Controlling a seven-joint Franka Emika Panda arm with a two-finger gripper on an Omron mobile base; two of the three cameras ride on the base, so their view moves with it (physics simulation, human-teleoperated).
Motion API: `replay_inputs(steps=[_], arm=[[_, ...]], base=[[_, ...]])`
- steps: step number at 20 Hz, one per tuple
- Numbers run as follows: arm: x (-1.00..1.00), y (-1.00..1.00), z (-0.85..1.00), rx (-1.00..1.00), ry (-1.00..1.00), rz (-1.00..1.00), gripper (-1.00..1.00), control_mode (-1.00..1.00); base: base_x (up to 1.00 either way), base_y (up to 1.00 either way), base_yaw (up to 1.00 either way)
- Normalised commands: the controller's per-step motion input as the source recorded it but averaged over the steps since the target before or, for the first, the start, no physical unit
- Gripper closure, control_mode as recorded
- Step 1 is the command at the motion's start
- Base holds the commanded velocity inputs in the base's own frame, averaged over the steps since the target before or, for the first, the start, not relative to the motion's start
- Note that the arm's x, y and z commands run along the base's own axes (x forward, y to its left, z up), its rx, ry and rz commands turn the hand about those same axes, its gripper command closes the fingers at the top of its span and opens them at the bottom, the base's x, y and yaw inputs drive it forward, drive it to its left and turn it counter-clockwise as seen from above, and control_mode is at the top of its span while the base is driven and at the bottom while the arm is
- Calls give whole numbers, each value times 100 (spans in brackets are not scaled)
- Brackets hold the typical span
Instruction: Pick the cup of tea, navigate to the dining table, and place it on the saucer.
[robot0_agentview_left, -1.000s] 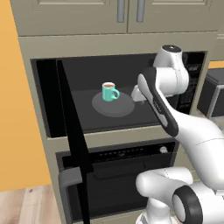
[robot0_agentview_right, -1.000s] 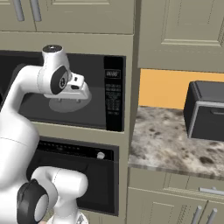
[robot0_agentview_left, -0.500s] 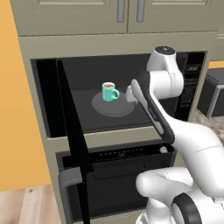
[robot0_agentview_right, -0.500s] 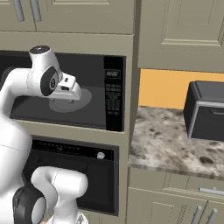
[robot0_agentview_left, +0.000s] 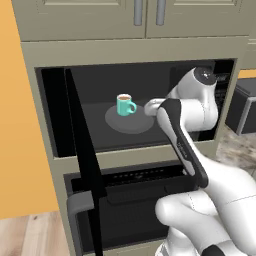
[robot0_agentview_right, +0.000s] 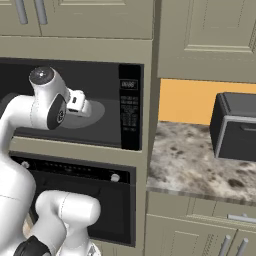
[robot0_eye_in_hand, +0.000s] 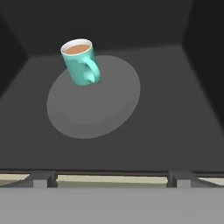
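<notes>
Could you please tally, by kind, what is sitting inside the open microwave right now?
Teal cup of tea: 1
Grey round turntable, under the cup: 1
Total: 2

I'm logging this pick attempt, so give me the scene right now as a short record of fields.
cup of tea: upright, brown liquid inside, handle toward the arm
resting on: grey turntable, toward its back edge
enclosure: microwave, door open
gripper: at the microwave's opening, apart from the cup, nothing held
jaws: open
nearby: granite counter carrying a dark appliance
</notes>
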Motion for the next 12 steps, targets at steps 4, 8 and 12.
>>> replay_inputs(steps=[4,8,12], arm=[[48,24,0,6,-11,4,-100,-100],[25,20,2,2,-8,9,-100,-100],[16,20,5,-4,-10,18,-100,-100]], base=[[0,0,0],[0,0,0],[0,0,0]])
